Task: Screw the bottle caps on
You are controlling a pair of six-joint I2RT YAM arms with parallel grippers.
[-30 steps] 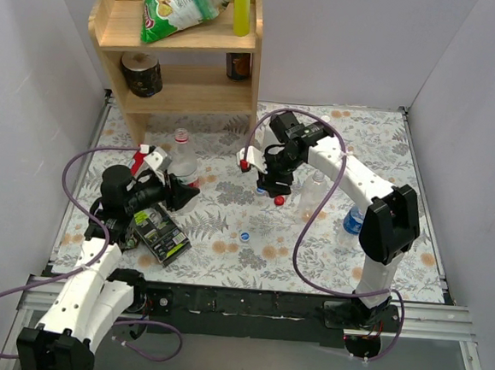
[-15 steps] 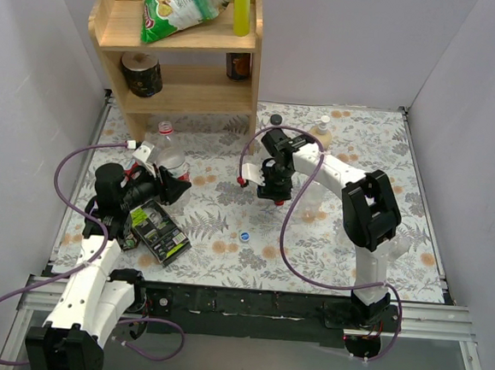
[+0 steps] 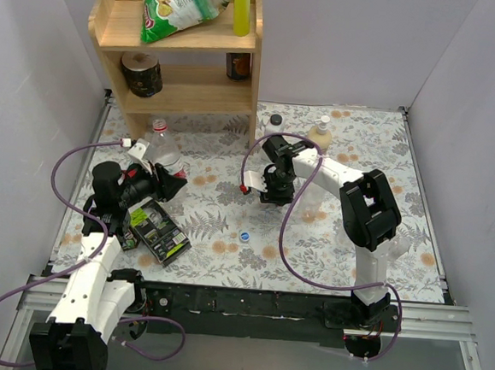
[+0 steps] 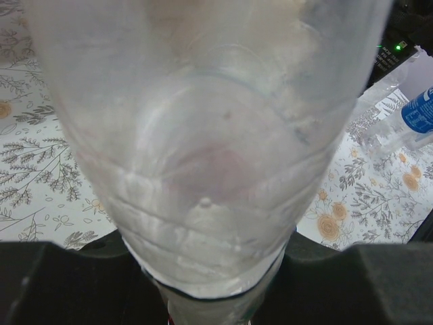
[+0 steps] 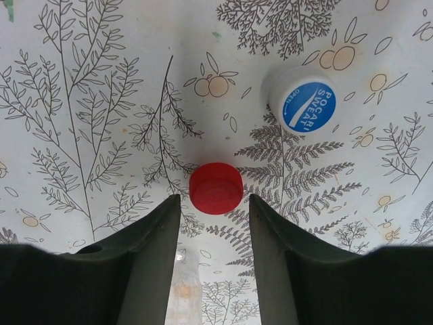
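The red cap (image 5: pixel 216 188) is seen lying flat on the floral desk (image 5: pixel 81 101), top face up. It is positioned just ahead of the tips of the right end effector (image 5: pixel 214 203), in line with the gap between them. That end effector is released: its jaws are spread wider than the cap and no contact with the cap is seen.

A blue-white cap (image 5: pixel 307 107), printed side up, is seen near the red cap, apart from it and outside the jaws. In the overhead view a small blue cap (image 3: pixel 244 235) is noted on the desk, on the near side of the right end effector; whether it is the same cap cannot be told.

The left end effector (image 3: pixel 169 181) is clenched on a clear bottle (image 3: pixel 166 151), which is held tilted above the left side of the desk, neck pointing toward the wooden shelf (image 3: pixel 188 69). In the left wrist view the bottle fills the middle of the frame.

A blue-labelled bottle (image 4: pixel 416 112) is seen standing on the desk. A black packet (image 3: pixel 160 234) is noted beside the left arm.
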